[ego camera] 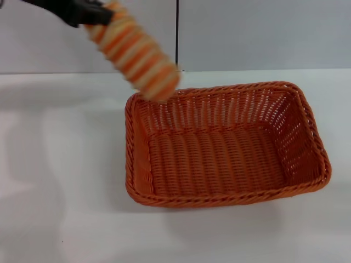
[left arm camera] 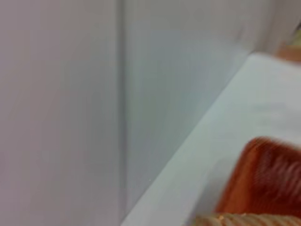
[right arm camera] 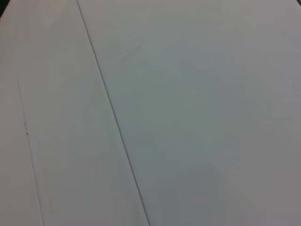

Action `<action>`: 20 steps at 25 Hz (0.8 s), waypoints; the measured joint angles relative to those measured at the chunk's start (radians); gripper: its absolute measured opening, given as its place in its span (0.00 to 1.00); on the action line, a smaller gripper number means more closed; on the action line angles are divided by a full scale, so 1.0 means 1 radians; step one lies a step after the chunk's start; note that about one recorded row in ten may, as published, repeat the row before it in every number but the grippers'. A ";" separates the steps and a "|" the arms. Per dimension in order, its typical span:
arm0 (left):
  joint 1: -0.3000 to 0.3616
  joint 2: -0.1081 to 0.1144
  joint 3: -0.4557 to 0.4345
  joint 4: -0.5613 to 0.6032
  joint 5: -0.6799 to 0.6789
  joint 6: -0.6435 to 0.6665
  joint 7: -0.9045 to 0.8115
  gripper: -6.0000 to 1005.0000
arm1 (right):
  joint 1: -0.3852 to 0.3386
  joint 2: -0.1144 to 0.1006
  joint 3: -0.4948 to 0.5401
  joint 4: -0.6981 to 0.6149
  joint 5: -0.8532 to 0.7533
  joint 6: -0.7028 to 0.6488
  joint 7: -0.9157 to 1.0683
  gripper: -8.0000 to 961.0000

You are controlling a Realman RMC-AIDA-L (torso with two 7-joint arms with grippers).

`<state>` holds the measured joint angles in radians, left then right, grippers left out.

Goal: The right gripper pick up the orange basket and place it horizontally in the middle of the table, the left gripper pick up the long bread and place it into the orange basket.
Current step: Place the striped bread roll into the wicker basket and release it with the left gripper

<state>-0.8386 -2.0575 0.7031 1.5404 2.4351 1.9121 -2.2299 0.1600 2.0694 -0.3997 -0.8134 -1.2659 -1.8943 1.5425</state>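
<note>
The orange basket [ego camera: 225,145] lies crosswise in the middle of the white table [ego camera: 55,164], empty inside. High at the top left, my left gripper [ego camera: 93,13] is shut on one end of the long bread [ego camera: 137,52], a striped orange and cream loaf. The loaf hangs tilted in the air, its free end over the basket's back left corner. In the left wrist view a blurred part of the orange basket [left arm camera: 265,179] shows beside the table [left arm camera: 244,108], with a sliver of the long bread [left arm camera: 244,219] at the picture's edge. My right gripper is out of view.
A pale wall [ego camera: 263,33] with a dark vertical seam [ego camera: 177,33] stands behind the table. The right wrist view shows only pale panels [right arm camera: 197,117] with thin seams.
</note>
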 joint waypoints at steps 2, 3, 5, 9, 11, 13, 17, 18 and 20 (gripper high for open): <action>0.010 -0.001 0.008 0.001 -0.045 -0.002 -0.024 0.14 | 0.004 0.000 0.006 0.001 0.001 0.000 0.000 0.56; 0.020 -0.002 0.014 0.001 -0.082 -0.007 -0.040 0.14 | 0.006 0.000 0.008 0.001 0.001 0.000 0.000 0.56; 0.059 -0.005 0.041 0.006 -0.179 -0.030 -0.070 0.14 | 0.013 0.000 0.008 0.002 0.001 0.000 0.001 0.56; 0.172 -0.007 0.179 0.031 -0.312 -0.141 -0.097 0.13 | 0.018 0.000 0.008 0.005 0.001 0.000 0.001 0.56; 0.233 -0.006 0.260 0.038 -0.363 -0.211 -0.095 0.13 | 0.022 0.000 0.006 0.007 0.001 0.000 0.001 0.56; 0.284 -0.007 0.326 0.039 -0.407 -0.273 -0.085 0.13 | 0.025 0.000 0.004 0.007 -0.001 0.000 0.001 0.56; 0.369 -0.007 0.435 0.034 -0.473 -0.385 -0.033 0.13 | 0.031 0.000 0.006 0.008 -0.005 0.000 0.001 0.56; 0.387 -0.007 0.456 0.028 -0.488 -0.411 -0.017 0.13 | 0.031 0.000 0.006 0.008 -0.006 0.000 0.001 0.56; 0.421 -0.008 0.502 0.005 -0.517 -0.458 0.018 0.13 | 0.031 0.000 0.004 0.010 -0.007 0.002 0.001 0.56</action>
<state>-0.4176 -2.0652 1.2047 1.5456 1.9177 1.4540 -2.2120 0.1915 2.0693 -0.3961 -0.8034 -1.2727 -1.8922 1.5432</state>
